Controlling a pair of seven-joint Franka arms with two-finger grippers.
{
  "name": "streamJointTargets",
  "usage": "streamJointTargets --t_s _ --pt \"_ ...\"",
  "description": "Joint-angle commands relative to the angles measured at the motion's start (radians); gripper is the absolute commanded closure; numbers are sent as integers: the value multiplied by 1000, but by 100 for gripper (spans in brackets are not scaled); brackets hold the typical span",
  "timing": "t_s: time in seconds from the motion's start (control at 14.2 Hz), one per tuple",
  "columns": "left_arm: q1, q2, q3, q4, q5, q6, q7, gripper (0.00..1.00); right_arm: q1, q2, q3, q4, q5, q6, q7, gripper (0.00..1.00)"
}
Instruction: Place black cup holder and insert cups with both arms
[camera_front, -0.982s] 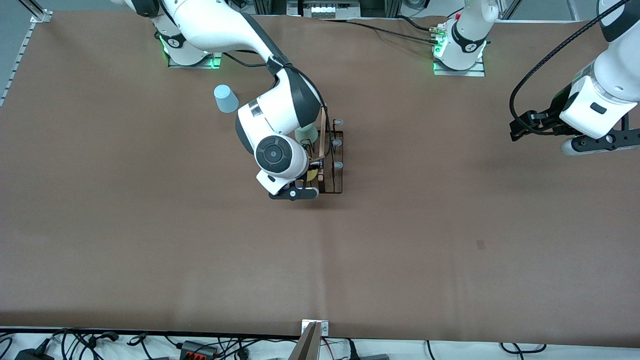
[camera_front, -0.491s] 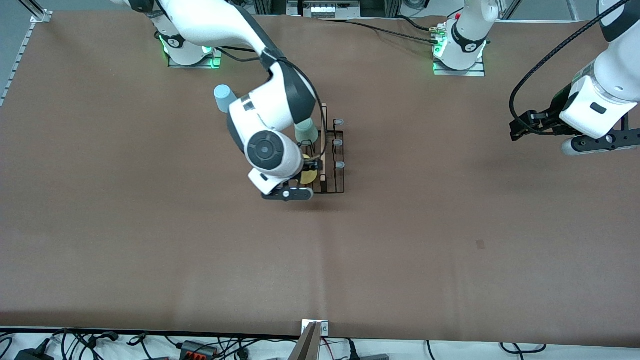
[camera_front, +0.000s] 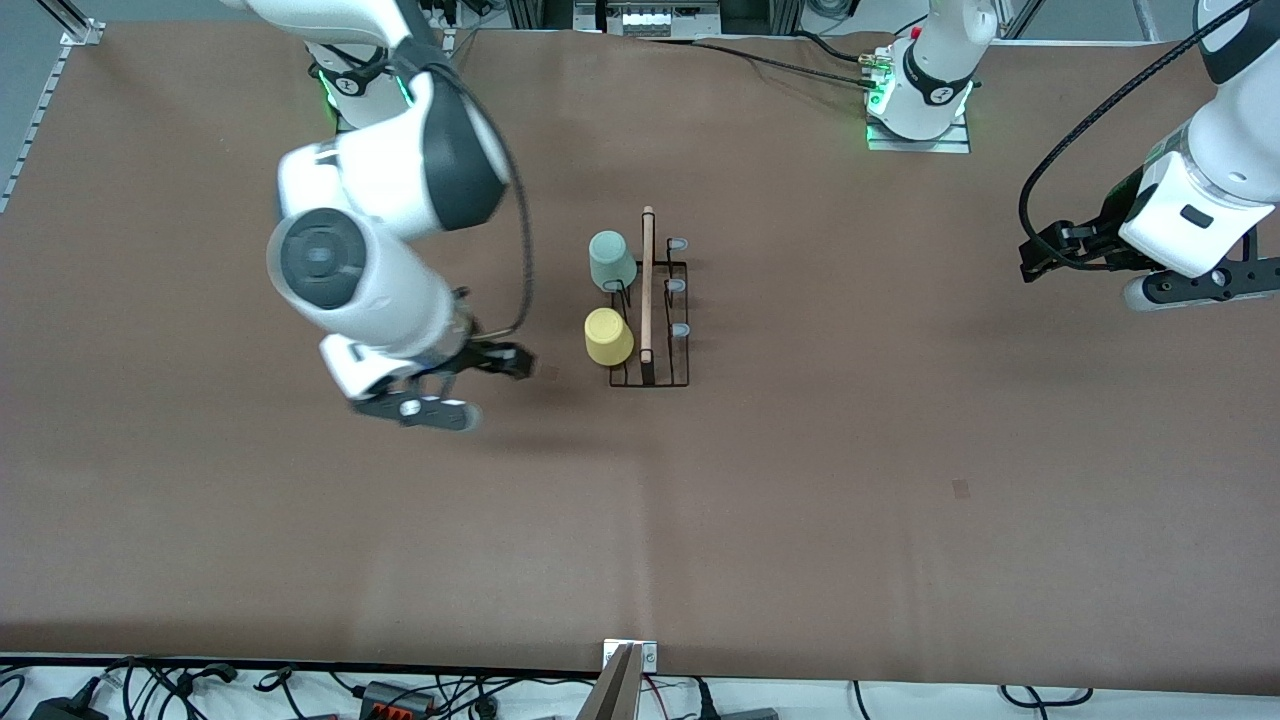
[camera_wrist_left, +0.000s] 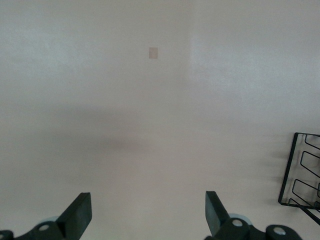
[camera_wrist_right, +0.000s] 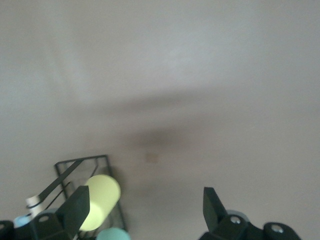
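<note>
Right gripper (camera_front: 500, 362) hangs over bare counter (camera_front: 800, 520), jaws spread wide and empty. The rack (camera_front: 650, 300) stands beside them, carrying the yellow cup (camera_front: 608, 336) and green cup (camera_front: 611, 260). Left gripper (camera_front: 1040, 255) waits, jaws apart, empty. Blue cup not visible; locate it before reaching.
</note>
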Motion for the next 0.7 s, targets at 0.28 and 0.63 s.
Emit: streamJointTargets --t_s 0.28,0.63 --pt "0 -4 -1 13 8 -19 -4 0 -21 -25 -143 -12 17 -57 -173 0" --pt "0 -5 -1 13 8 -19 -4 0 -321 -149 159 -46 -133 -40 -168 0"
